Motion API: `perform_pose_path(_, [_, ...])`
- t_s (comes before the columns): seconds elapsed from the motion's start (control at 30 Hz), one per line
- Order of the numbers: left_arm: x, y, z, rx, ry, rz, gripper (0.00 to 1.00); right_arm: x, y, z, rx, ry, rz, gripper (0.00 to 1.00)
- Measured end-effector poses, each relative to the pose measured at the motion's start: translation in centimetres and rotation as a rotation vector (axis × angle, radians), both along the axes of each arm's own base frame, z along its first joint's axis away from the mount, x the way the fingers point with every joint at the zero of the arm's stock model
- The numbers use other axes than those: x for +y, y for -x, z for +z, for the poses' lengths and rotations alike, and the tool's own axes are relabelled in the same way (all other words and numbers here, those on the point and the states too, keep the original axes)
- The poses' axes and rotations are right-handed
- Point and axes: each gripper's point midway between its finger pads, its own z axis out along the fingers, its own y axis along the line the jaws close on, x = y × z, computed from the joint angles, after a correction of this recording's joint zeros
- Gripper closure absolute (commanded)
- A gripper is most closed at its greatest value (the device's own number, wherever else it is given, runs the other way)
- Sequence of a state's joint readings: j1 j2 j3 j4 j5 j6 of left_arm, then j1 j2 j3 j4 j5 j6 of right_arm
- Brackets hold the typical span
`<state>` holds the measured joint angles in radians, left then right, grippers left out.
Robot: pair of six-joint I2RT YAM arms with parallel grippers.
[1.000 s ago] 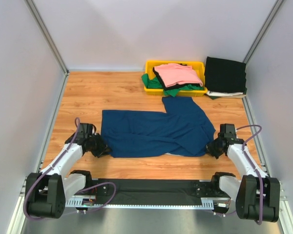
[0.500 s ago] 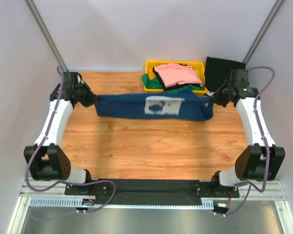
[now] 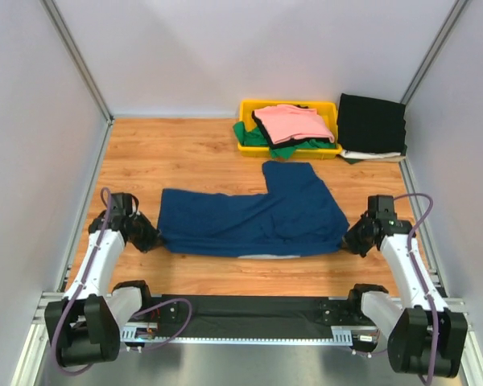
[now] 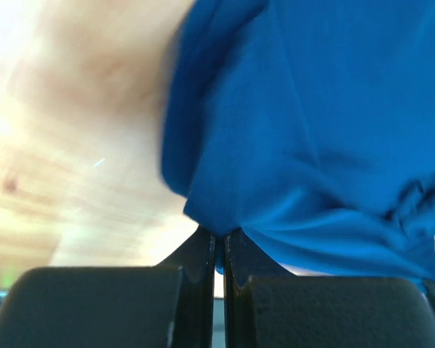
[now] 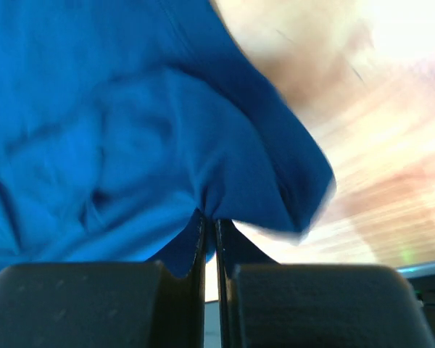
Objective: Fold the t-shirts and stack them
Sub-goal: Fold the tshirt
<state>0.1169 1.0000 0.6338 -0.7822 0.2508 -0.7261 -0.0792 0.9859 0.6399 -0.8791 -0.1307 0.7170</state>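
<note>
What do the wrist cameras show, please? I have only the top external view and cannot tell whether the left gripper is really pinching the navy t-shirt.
Observer: Yes. In the left wrist view, the left gripper has its jaws pressed together on a gathered fold of the navy t-shirt.
Operator: Thank you. Is the right side the same?
Observer: It is. The right gripper is shut on a bunched edge of the same shirt, with cloth puckering out from between the jaws.

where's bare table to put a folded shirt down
Widest bare wood: far left, between the navy shirt and back wall, beside the yellow bin. Thin strip nearer than the shirt. Far right is crowded: bin, black cloth.
</note>
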Motion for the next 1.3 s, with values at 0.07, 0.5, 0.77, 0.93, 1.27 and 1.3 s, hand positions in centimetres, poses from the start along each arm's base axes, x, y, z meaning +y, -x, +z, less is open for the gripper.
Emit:
perform_pose_path(0.07, [-0.2, 2.0, -1.8, 0.065, 0.017, 0.018, 1.0, 0.1, 1.4, -1.0, 0.016, -0.004, -0.012, 1.0])
perform_pose_path(0.5, [-0.9, 3.7, 0.5, -0.03, 0.06, 0.098, 0.31, 0.5, 3.7, 0.5, -0.1, -0.045, -0.127, 0.18])
perform_pose_path(0.77, [1.0, 4.3, 9.5, -0.314, -0.097, 0.081, 0.03, 0.0, 1.8, 7.8, -0.313, -0.007, -0.102, 0.22])
perform_pose_path(0.93, [2.1, 2.8, 13.0, -0.416, -0.199, 0.009, 0.03, 1.5, -3.4, 9.2, -0.275, 0.039, 0.095, 0.24])
perform_pose_path(1.27, [3.4, -3.3, 8.9, -0.202, -0.256, -0.212, 0.11, 5.7, -18.9, 5.9, -0.198, 0.249, 0.434, 0.28])
perform_pose_path(1.3, [3.4, -3.5, 8.6, -0.201, -0.259, -0.222, 0.11, 5.7, -20.7, 5.5, -0.201, 0.272, 0.449, 0.28])
